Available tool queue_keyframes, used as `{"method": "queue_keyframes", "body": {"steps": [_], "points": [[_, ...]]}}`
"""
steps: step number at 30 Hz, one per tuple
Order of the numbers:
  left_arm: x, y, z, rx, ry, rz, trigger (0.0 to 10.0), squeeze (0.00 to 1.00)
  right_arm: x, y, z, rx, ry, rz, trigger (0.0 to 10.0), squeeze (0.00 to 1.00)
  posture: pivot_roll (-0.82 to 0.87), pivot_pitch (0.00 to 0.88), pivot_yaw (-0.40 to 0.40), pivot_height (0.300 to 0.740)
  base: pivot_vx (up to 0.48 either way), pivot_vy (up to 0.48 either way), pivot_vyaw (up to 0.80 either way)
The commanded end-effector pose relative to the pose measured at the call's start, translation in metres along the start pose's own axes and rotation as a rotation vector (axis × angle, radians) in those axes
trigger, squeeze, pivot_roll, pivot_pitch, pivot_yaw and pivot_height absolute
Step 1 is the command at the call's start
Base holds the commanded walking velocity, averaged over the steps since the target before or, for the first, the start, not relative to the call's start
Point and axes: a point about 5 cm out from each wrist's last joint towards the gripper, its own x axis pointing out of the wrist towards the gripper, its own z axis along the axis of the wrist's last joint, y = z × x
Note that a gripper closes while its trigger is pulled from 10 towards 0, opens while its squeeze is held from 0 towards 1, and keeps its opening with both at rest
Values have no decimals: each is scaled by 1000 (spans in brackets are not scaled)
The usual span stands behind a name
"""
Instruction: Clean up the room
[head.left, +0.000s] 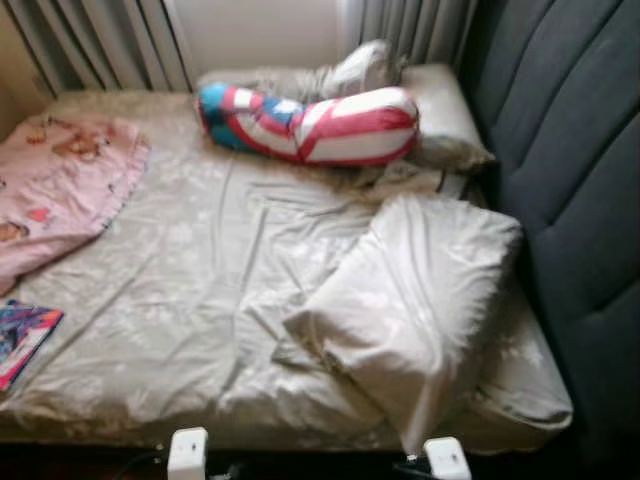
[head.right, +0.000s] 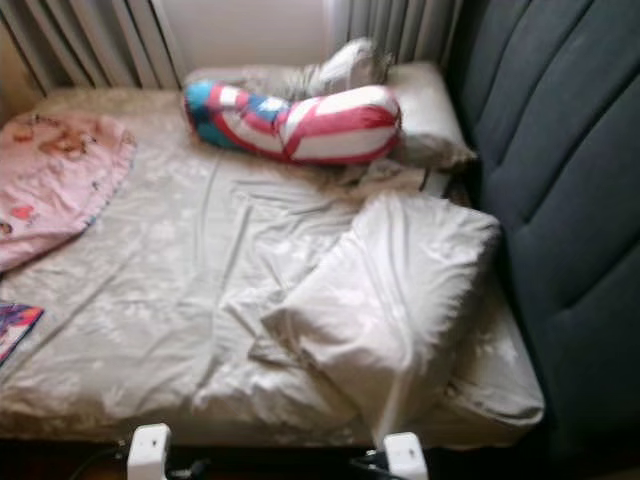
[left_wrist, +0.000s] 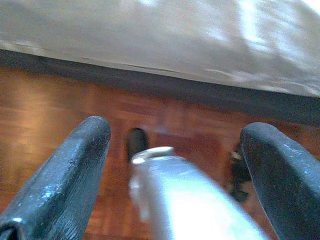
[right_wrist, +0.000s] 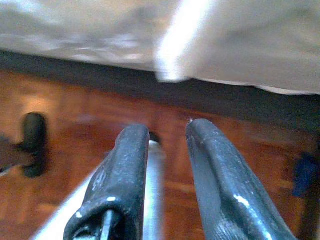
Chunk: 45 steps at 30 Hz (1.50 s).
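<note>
The left gripper (left_wrist: 175, 150) has two long black fingers (left_wrist: 65, 175), smooth and a bit shiny, with round tips. A silver arm part shows between them. The right gripper (right_wrist: 167, 135) has the same black fingers (right_wrist: 120, 175).

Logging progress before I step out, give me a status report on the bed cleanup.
Left gripper open, right gripper nearly shut, both low over the wood floor by the bed. Loose pillow lies crooked at the near edge. Nothing held.
</note>
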Motion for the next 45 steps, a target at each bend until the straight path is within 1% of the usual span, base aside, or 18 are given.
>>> {"method": "queue_keyframes", "body": {"steps": [1,18,21,23,33,39,40,42,45], "points": [[-4,9,-7,15,22,23,10000,0,0,8,-4,14,10,17,10000,0,10,54,-39,740,0,0,0],[-3,9,-6,12,20,25,10000,0,0,9,-3,31,3,14,10000,0,11,40,-40,740,0,0,0],[-3,9,-6,24,25,27,10000,0,0,9,-5,38,20,18,10000,0,10,34,-40,740,254,0,-781],[-3,9,-7,20,25,27,10000,0,0,9,-4,23,15,21,10000,0,10,30,-41,740,326,0,-775],[-4,9,-8,27,27,22,10000,0,0,9,-4,24,3,17,10000,0,7,11,-43,740,343,0,0],[-4,10,-8,32,31,22,10000,0,0,8,-5,25,8,-4,10000,0,5,16,-41,740,0,0,0],[-4,10,-8,32,30,23,10000,0,0,8,-5,29,7,-10,10000,0,5,16,-41,740,0,0,0],[-4,10,-8,33,30,25,10000,0,-1,7,-6,69,-2,-28,10000,0,3,24,-40,740,0,0,0],[-4,10,-8,30,28,28,10000,0,-1,7,-6,74,-2,-34,10000,0,6,34,-41,740,0,0,0]]}}
